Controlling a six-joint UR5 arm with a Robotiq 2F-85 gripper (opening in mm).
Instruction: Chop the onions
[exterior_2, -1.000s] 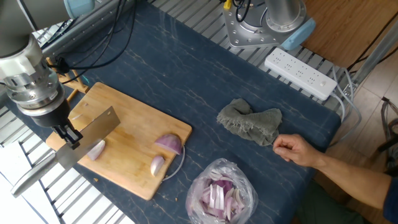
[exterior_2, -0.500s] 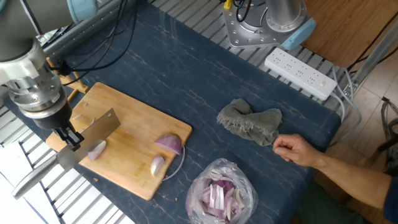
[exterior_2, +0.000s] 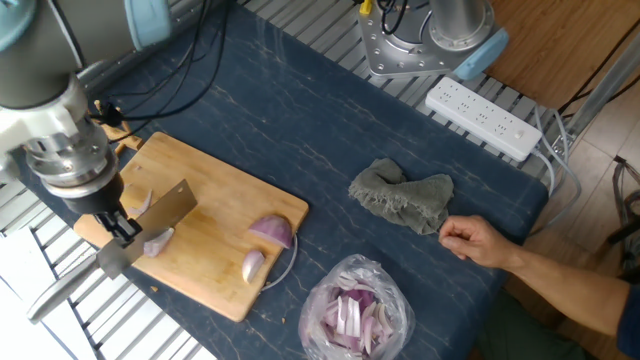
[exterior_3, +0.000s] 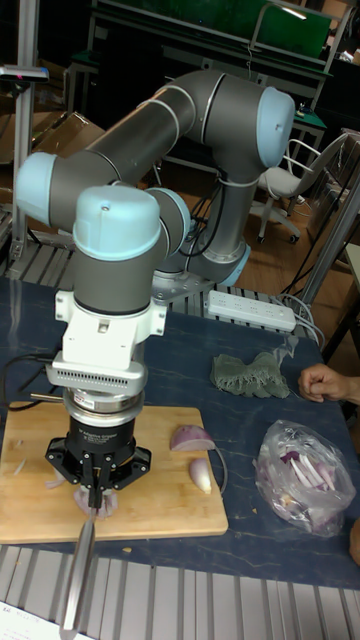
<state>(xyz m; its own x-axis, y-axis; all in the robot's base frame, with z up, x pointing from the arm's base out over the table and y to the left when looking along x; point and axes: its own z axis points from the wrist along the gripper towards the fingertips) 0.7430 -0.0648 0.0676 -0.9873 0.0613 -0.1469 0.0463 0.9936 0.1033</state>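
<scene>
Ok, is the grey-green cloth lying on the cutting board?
No. The cloth lies on the blue table surface, well apart from the wooden cutting board, which holds only onion wedges.

onion wedges (exterior_2: 271, 232): purple skin, whitish flesh
cutting board (exterior_2: 215, 205): light tan wood
cloth (exterior_2: 402, 196): grey-green
table (exterior_2: 330, 130): dark blue, faint pale streaks
power strip (exterior_2: 483, 118): white

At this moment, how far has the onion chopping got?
Done: a clear plastic bag already holds pale-purple onion slivers. In hand: the robot's hand grips a steel cleaver, its blade at a small onion piece on the wooden cutting board. Left: two purple-skinned red-onion wedges lie uncut on the board.
</scene>
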